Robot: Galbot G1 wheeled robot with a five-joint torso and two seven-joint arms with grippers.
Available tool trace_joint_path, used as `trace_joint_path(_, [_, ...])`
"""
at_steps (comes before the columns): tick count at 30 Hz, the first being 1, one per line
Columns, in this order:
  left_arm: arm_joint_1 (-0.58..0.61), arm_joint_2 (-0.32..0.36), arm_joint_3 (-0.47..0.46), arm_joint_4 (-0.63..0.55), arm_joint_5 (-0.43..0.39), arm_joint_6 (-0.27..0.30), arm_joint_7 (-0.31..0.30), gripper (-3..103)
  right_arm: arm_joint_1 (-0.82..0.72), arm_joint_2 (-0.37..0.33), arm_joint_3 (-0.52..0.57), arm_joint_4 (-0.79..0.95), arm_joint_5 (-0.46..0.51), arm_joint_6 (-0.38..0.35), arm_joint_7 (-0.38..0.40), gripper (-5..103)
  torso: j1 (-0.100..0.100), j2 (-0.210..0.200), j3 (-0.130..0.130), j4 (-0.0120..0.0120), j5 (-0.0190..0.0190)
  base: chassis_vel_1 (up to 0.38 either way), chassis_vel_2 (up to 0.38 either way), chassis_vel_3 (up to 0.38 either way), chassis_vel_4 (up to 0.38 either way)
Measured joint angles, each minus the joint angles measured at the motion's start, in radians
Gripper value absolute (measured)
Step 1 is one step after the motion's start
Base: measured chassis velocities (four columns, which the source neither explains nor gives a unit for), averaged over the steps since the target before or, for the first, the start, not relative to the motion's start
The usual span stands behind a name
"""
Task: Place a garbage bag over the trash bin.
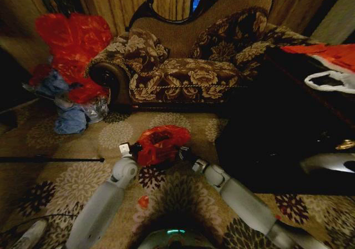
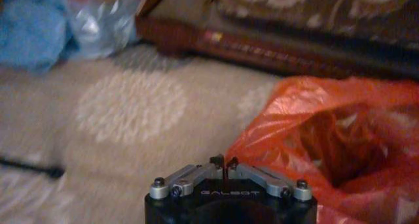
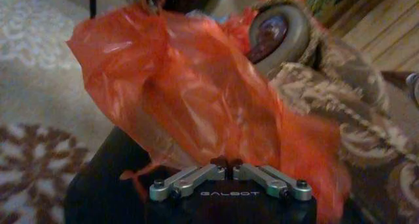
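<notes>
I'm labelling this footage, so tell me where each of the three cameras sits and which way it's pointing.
Head view: on the head, looking forward and down at the thin glossy red garbage bag over the small round black trash bin; both grey arms show.
Left wrist view: behind the left claw, fingers shut, facing carpet and bag.
Right wrist view: behind the right claw, shut on the bag.
All three share the bag and the brown floral sofa.

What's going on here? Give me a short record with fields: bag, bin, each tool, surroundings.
bag: red garbage bag draped over the bin, mouth open upward
bin: black trash bin, mostly covered, on the patterned carpet
left tool: shut, at the bag's left edge
right tool: shut, against the bag's right side
surroundings: floral sofa behind; big red plastic heap to its left
</notes>
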Motion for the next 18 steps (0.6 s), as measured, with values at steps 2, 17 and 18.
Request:
trace_joint_path(2, [0.019,-0.008,-0.007,-0.001,-0.011,0.002,-0.01,0,-0.002,0.002,0.001,-0.014,-0.001,0.0,-0.007,0,0.0,0.0,0.0,0.0001,0.0,0.0,0.0,0.0,0.0])
trace_joint_path(17, [-0.043,-0.109,0.03,0.225,0.037,-0.107,0.072,0,0.005,0.138,0.003,-0.232,0.029,-0.012,0.034,0,0.0,0.0,0.0,0.0001,-0.0002,0.0,0.0,0.0,0.0])
trace_joint_path(18, [-0.053,-0.115,0.036,0.251,0.046,-0.121,0.085,0,0.002,0.136,0.005,-0.229,0.043,-0.019,0.044,0,0.0,0.0,0.0,0.0001,0.0,0.0,0.0,0.0,0.0])
